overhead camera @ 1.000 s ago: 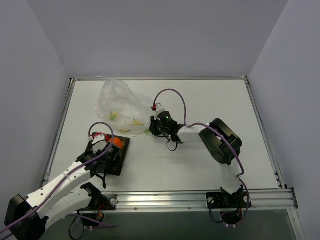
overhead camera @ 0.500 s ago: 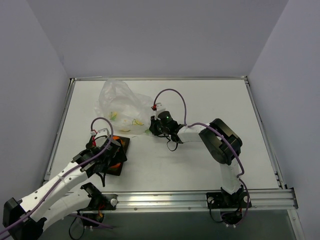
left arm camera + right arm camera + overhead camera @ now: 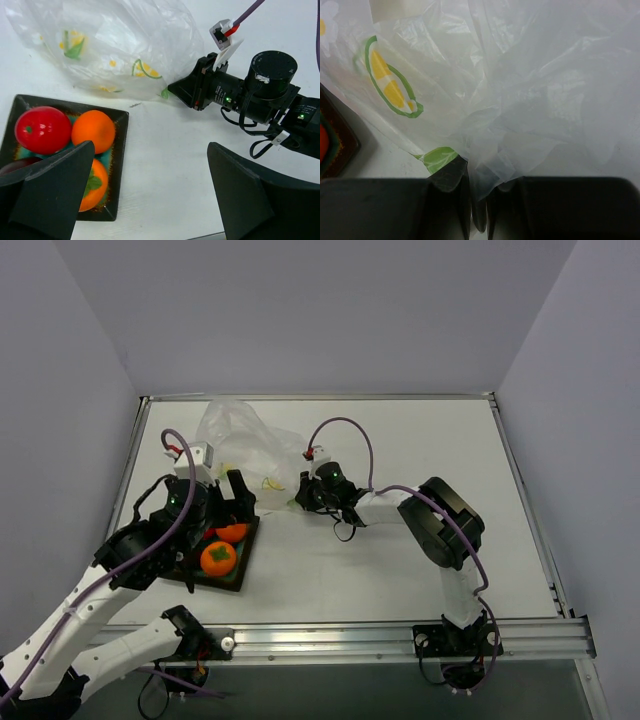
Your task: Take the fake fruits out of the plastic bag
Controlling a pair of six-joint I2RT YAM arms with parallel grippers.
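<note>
The plastic bag [image 3: 238, 443] lies crumpled at the back left, with no fruit visible inside. My right gripper [image 3: 303, 497] is shut on the bag's near right corner; in the right wrist view the film [image 3: 520, 85] is bunched between its closed fingers [image 3: 480, 200]. The fake fruits sit in a square teal dish [image 3: 240, 575]: an orange one with a green calyx [image 3: 218, 558], a plain orange one [image 3: 233, 532], a red one [image 3: 42, 129] and a dark maroon one [image 3: 14, 165], which is mostly hidden. My left gripper [image 3: 228, 505] hangs open and empty above the dish's far edge [image 3: 150, 200].
The dish has a dark rim [image 3: 118, 165] and stands at the near left, just in front of the bag [image 3: 110, 45]. The right arm's elbow [image 3: 440, 522] rests right of centre. A metal rail [image 3: 400, 635] runs along the near table edge.
My left gripper lowered the orange fruit with the calyx into the dish, let go, and rose back toward the far left. The right gripper kept its grip on the bag.
</note>
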